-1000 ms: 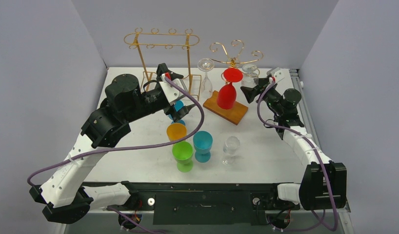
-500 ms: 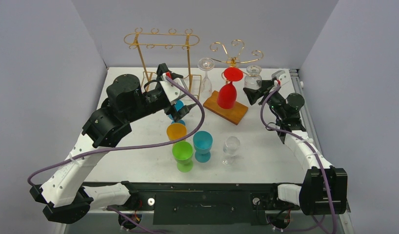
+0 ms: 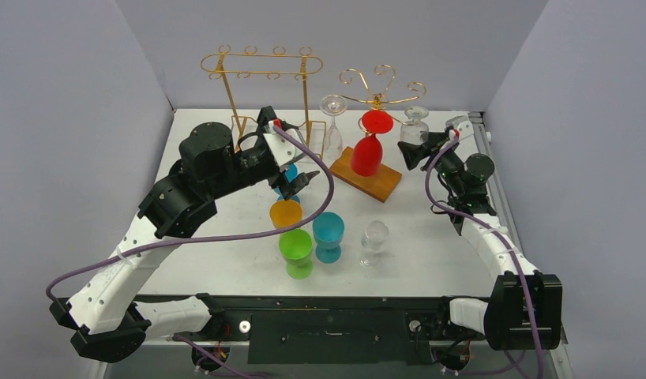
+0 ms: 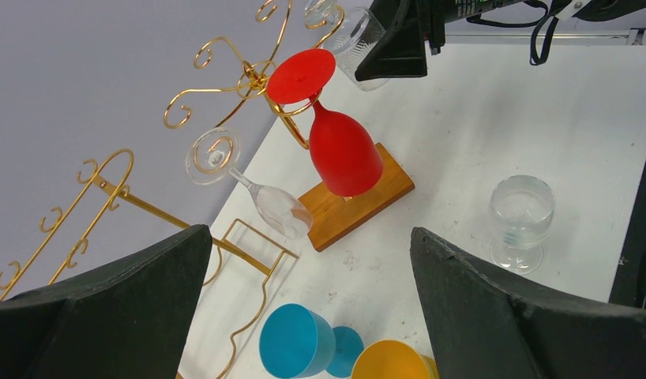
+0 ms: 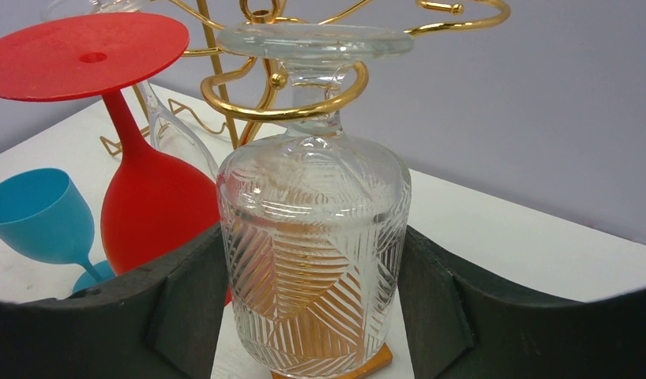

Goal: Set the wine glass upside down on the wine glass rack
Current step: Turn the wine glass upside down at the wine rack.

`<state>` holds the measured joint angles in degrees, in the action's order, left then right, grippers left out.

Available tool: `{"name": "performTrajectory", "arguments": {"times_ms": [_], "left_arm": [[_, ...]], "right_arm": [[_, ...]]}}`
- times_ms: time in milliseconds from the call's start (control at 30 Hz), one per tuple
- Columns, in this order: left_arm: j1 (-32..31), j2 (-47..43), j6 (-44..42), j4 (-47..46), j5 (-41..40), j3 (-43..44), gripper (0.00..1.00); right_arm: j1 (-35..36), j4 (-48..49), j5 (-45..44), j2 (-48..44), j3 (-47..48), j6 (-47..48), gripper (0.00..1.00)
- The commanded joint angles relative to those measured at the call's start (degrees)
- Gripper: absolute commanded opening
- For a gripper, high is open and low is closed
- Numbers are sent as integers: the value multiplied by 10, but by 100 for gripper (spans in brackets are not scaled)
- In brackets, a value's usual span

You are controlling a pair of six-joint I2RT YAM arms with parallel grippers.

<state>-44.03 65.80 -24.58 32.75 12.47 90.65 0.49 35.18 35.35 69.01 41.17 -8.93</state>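
Gold loop of wine glass rack [image 5: 257,113], upper centre, round the inverted wine glass [image 5: 313,260] stem, foot above. Bowl clamped by right end effector [image 5: 312,308]; seems only settling and release left; left end effector [image 4: 308,260] wide, empty.

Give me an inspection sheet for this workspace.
Surface: white table, no spills seen.
Job's things: cut glass inverted, stem in a rack hook; red glass hangs there too.
Clutter: green cup, teal cup, orange cup, blue cup, upright clear glass, second rack.
Grippers: right gripper jaws clamp the cut glass; left gripper jaws open, empty.
Cables: purple cable loops off each arm.
Surroundings: grey walls, black drawer front, metal rails.
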Motion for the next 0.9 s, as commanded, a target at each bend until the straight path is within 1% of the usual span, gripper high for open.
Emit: {"name": "performTrajectory", "arguments": {"times_ms": [0, 33, 67, 233, 500, 633, 867], "left_arm": [[4, -10, 10, -32, 4, 4, 95], [3, -10, 10, -31, 3, 4, 95], [4, -11, 10, -32, 3, 4, 95], [3, -9, 9, -30, 2, 9, 95], [3, -4, 8, -33, 4, 10, 95], [3, -2, 14, -33, 2, 14, 95], [3, 0, 16, -25, 2, 20, 95]], "right_arm": [[-3, 86, -16, -3, -1, -13, 48], [-3, 85, -16, -1, -2, -12, 56], [-3, 85, -16, 1, -2, -12, 60], [-3, 78, -19, 1, -5, -10, 68], [-2, 53, -10, 10, 2, -13, 71], [-3, 58, -7, 15, -1, -22, 71], [-3, 54, 7, -20, -17, -47, 72]]}}
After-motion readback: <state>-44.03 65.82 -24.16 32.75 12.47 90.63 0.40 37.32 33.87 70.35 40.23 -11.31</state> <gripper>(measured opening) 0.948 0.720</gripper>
